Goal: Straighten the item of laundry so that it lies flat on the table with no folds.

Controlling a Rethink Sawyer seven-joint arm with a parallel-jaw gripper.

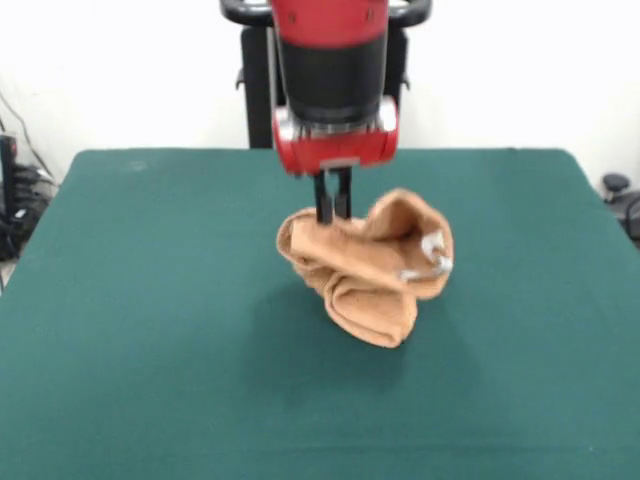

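1. Table (120, 330): dark green, wide, bare all round the towel; near corners and near edge cut off by the frame.
2. Arm (333, 70): red and black, pointing straight down and lifting the towel's upper left part; upper links cut off above.
3. Towel (365, 270): orange-brown, bunched into a tall crumpled heap about mid-table, folded over itself several times, lower lobe sagging toward the near side. Appears partly lifted, with a shadow beneath, though contact with the table cannot be ruled out.
4. Gripper (333, 205): dark fingers close together, pinching a ridge of towel at the heap's upper left edge.
5. Label (432, 252): small, white, on the towel's right side, twisted and hard to read.
6. Step in hand, as judged: pinch-and-lift of one edge, early in the task, nothing flat yet.
7. Next move, as judged: pull up and away so that the folds drop out, then lay down spread; likely more than one regrasp at a corner.
8. Hidden: towel corners, border bands, underside, exact depth of the pinch.
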